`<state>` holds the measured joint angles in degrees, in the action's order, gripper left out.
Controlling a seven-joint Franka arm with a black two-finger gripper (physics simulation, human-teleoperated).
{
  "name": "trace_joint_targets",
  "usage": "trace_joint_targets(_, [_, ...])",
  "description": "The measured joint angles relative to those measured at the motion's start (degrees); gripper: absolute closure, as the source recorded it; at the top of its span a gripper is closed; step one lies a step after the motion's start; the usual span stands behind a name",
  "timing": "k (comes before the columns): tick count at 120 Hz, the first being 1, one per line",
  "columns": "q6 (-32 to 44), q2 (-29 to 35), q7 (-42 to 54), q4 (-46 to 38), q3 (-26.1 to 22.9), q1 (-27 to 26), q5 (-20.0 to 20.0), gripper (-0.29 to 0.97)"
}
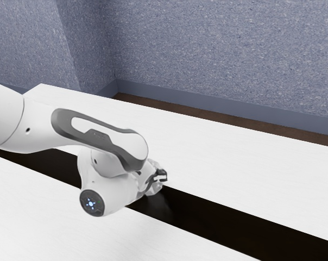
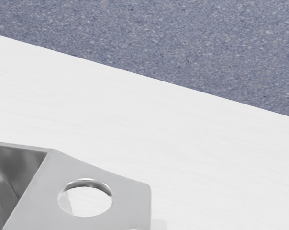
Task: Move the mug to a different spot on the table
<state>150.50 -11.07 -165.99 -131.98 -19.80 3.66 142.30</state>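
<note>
The gripper (image 1: 159, 176) hung low at 4 o'clock from the arm (image 1: 99, 136), near the white table's (image 1: 234, 157) edge. Its opening could not be determined. No mug was seen beneath the hand.

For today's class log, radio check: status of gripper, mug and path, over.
Gripper low by the dark gap at the table edge, mostly behind the arm. No mug seen under it, white tabletop beyond. Nothing else seen nearby.
</note>
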Motion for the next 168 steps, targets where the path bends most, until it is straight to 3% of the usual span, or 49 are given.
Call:
trace_joint_targets(24, [-2.2,-0.7,0.0,-0.3,2.0,-0.1,6.4,0.79])
trace_joint_targets(42, [-3.0,-1.0,0.0,-0.4,2.7,-0.1,8.6,0.79])
trace_joint_targets(132, [-3.5,0.2,0.0,-4.6,2.8,-1.9,6.7,0.79])
trace_joint_targets(157, [-3.5,0.1,0.0,-5.8,2.7,-3.2,6.3,0.59])
trace_joint_targets(168, [-3.5,0.3,0.0,-6.2,2.7,-3.4,6.3,0.43])
